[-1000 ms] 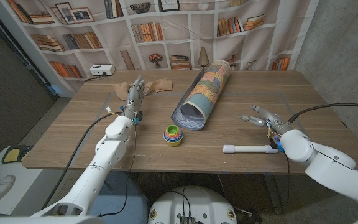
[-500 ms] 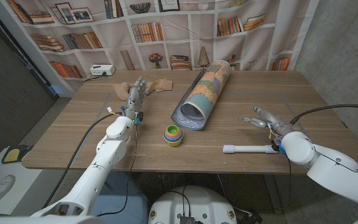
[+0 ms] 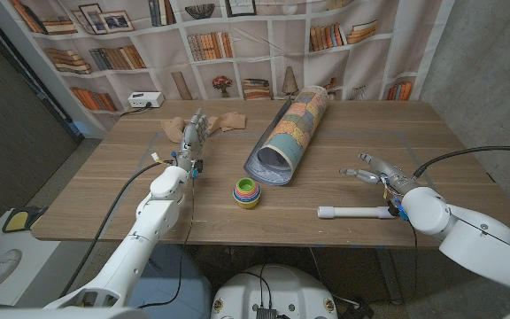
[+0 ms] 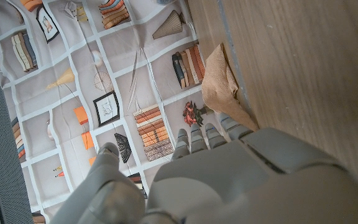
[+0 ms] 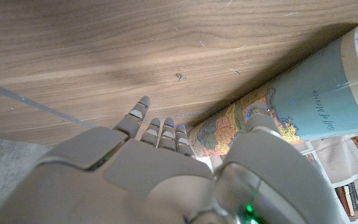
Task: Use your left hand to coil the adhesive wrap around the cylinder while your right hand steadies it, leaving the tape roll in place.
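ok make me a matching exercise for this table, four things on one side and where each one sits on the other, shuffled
Things:
1. rolled map
2. stacking cups
3. white tube
4. tan cloth

Places:
A. near edge, by the right hand
B. far side, beyond the left hand
C. middle, lying diagonally
D. just in front of the map's open end

Pairs: 1-C, 2-D, 3-A, 4-B

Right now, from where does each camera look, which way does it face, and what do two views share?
Head view: from the robot's head, down over the table; both arms, left hand, right hand.
Left wrist view: along the left hand's palm toward the bookshelf backdrop and a tan cloth.
Right wrist view: along the right hand's palm toward the map cylinder.
Shared: head and right wrist views both show the map cylinder.
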You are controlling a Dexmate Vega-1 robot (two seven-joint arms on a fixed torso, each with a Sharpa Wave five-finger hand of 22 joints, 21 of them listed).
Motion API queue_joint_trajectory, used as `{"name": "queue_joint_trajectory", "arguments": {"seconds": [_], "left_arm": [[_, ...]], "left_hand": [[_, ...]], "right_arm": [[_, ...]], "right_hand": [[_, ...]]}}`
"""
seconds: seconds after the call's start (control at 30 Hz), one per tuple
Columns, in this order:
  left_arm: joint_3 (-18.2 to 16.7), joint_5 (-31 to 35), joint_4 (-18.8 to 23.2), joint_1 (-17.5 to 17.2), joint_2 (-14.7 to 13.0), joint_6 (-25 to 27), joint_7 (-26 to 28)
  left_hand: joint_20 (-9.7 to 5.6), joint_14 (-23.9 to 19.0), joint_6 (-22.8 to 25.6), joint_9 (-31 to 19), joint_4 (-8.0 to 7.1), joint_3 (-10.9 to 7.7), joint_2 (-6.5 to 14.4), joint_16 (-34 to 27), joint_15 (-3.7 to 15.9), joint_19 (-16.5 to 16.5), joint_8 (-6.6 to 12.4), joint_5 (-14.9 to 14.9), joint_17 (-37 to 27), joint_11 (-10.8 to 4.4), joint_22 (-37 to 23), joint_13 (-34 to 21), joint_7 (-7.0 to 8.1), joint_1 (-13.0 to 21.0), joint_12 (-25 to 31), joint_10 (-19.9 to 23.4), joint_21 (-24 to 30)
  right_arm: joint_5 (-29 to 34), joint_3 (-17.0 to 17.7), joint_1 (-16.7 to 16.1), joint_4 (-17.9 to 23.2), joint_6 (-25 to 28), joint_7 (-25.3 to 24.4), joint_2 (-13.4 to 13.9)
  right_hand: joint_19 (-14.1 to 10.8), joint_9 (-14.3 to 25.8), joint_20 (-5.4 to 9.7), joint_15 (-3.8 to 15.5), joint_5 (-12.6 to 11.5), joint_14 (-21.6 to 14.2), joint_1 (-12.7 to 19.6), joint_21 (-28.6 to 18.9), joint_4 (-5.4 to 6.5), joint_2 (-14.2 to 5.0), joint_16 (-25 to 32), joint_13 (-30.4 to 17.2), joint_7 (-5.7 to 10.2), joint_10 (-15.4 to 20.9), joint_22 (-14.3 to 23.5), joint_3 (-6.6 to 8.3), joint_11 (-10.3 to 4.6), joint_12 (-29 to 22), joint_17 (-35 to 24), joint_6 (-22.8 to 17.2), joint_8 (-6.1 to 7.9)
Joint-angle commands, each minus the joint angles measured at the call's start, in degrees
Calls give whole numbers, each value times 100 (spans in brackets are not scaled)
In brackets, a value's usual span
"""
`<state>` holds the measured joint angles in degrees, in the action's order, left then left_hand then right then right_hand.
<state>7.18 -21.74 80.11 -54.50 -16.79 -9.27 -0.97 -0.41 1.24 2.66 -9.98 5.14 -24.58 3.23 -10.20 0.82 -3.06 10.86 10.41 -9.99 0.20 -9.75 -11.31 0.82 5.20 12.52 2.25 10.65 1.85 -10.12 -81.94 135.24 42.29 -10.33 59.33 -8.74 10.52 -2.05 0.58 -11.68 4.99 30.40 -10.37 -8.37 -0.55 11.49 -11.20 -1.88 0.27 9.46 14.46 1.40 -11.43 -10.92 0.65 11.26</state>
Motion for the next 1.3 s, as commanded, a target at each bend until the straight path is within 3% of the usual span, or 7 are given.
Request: {"name": "queue_joint_trajectory", "arguments": {"seconds": [0.03, 0.37, 1.13, 1.3], "left_arm": [[-26, -35, 44, -38, -33, 27, -12], [-11, -34, 41, -30, -44, 16, -45], [-49, -71, 107, -57, -90, 23, -59], [-57, -81, 114, -66, -107, 22, -69]], "left_hand": [[18, 21, 37, -33, 40, -12, 39, -40, 33, 19, -8, 5, -26, 3, -27, -22, 0, -12, 3, 51, 41], [21, 21, 33, -33, 42, -14, 42, -39, 31, 22, -11, 5, -26, 14, -27, -23, -2, -14, 1, 47, 41], [21, 23, 9, -33, 47, -19, 47, -38, 26, 24, -21, 5, -26, 6, -27, -23, 7, -17, -4, 40, 41], [23, 25, 11, -33, 48, -19, 47, -37, 27, 24, -20, 5, -26, 1, -27, -23, 2, -17, -1, 47, 41]], "right_arm": [[-51, -4, -11, 127, 169, 172, 152], [-85, -2, 28, 190, 226, 364, 351], [-211, 66, -57, 330, 337, 540, 515], [-215, 77, -72, 408, 433, 571, 576]], "right_hand": [[15, 23, 11, -1, -35, 33, 87, -8, -20, 5, -9, -8, -13, -36, 10, 27, 12, -3, -18, 38, -6], [39, 24, -7, -2, -51, 53, 233, -5, -71, -35, -16, -8, -10, -62, 8, 83, 21, 6, -15, 66, -7], [43, 24, -52, -5, -59, 66, 468, -13, -132, -56, -19, -8, -6, -67, 7, 158, 33, 3, -10, 88, -3], [39, 25, -110, -11, -59, 70, 657, -16, -158, -94, -18, -9, 100, -146, 6, 229, -81, 27, -9, 148, -16]]}}
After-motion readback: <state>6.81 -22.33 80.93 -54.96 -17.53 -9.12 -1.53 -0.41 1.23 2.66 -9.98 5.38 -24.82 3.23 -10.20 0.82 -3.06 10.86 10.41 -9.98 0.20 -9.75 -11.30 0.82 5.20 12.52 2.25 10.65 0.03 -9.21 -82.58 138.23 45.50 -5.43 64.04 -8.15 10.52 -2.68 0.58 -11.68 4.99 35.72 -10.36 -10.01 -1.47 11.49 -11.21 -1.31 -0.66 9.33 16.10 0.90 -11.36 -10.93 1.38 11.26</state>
